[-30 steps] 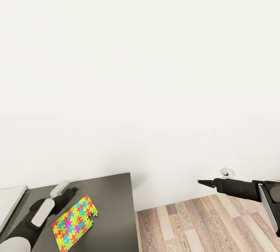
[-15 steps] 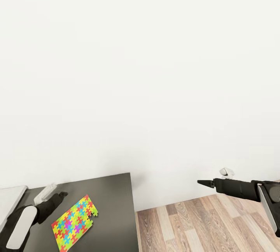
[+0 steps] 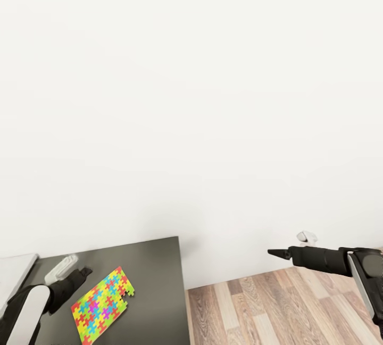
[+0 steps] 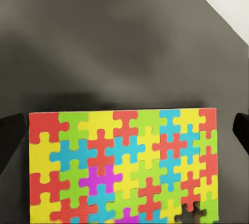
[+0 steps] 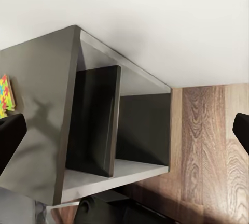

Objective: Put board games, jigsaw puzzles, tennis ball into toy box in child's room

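One jigsaw puzzle [image 3: 101, 305], a flat box in a bright interlocking pattern, lies on the dark grey cabinet section of the table [image 3: 154, 265]. My left gripper [image 3: 80, 265] hovers just left of it, open and holding nothing. In the left wrist view the jigsaw puzzle [image 4: 122, 167] lies flat between and ahead of the spread fingertips [image 4: 10, 141]. My right gripper [image 3: 287, 246] hangs open over the wood floor, well right of the table. Its wrist view catches the puzzle's edge [image 5: 5, 97].
A plain white wall [image 3: 191, 95] rises behind the table. The pale desk top [image 3: 15, 273] joins the cabinet at the far left. In the right wrist view the cabinet [image 5: 119, 130] has open shelf compartments. Wood-plank floor [image 3: 276, 307] lies to the right.
My left arm has drawn back to the left, off the puzzle's near corner. The right gripper has drifted slightly left. The puzzle has not moved.
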Motion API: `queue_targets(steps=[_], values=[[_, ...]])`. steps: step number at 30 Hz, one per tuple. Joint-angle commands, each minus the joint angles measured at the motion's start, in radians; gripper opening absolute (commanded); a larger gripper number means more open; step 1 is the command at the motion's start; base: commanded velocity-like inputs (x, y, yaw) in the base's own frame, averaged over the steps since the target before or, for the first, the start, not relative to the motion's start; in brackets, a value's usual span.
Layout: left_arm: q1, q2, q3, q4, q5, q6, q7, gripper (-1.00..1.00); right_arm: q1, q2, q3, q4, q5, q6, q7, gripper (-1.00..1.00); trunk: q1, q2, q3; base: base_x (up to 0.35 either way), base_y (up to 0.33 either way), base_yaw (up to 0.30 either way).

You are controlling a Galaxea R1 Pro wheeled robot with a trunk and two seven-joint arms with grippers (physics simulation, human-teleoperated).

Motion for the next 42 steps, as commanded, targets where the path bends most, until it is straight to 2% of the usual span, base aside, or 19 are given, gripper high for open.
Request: queue_targets(steps=[1,6,9,10,13,20,31,39,42], values=[[0.000,-0.006,0.001,-0.005,0.010,0.014,0.022,1.00,-0.001,0.000,0.000,-0.001,0.008,0.006,0.008,1.00,0.001,-0.002,-0.002,0.000,0.000,0.110],[0.003,-0.024,0.004,-0.011,0.016,0.047,0.065,1.00,-0.001,0.001,0.002,-0.001,0.014,0.006,0.007,1.00,0.001,-0.002,-0.002,0.000,0.000,0.153],[0.004,-0.035,0.005,-0.015,0.037,0.068,0.114,1.00,-0.001,0.001,0.003,-0.001,0.022,0.006,0.007,1.00,0.001,-0.002,-0.002,0.000,0.000,0.127],[0.004,-0.035,0.005,-0.015,0.037,0.068,0.114,1.00,-0.001,0.001,0.003,-0.001,0.022,0.006,0.007,1.00,0.001,-0.002,-0.002,0.000,0.000,0.100],[0.005,-0.038,0.006,-0.014,0.067,0.078,0.161,1.00,-0.001,0.002,0.003,-0.001,0.027,0.006,0.007,1.00,0.001,-0.002,-0.002,0.000,0.000,0.065],[0.004,-0.037,0.005,0.000,0.101,0.084,0.201,1.00,-0.001,0.002,0.003,-0.001,0.030,0.006,0.007,1.00,0.001,-0.002,-0.002,0.000,0.000,0.032],[-0.017,-0.039,-0.004,0.081,0.115,0.086,0.212,1.00,-0.001,0.002,0.003,-0.001,0.032,0.006,0.008,1.00,0.001,-0.002,-0.002,0.000,0.000,0.008],[-0.061,-0.044,-0.012,0.173,0.116,0.079,0.211,1.00,-0.001,0.002,0.002,-0.001,0.032,0.006,0.008,1.00,0.001,-0.002,-0.002,0.000,0.000,0.002],[-0.089,-0.045,-0.028,0.226,0.113,0.073,0.203,1.00,-0.001,0.002,0.002,-0.001,0.032,0.006,0.008,1.00,0.001,-0.002,-0.002,0.000,0.000,0.000]])
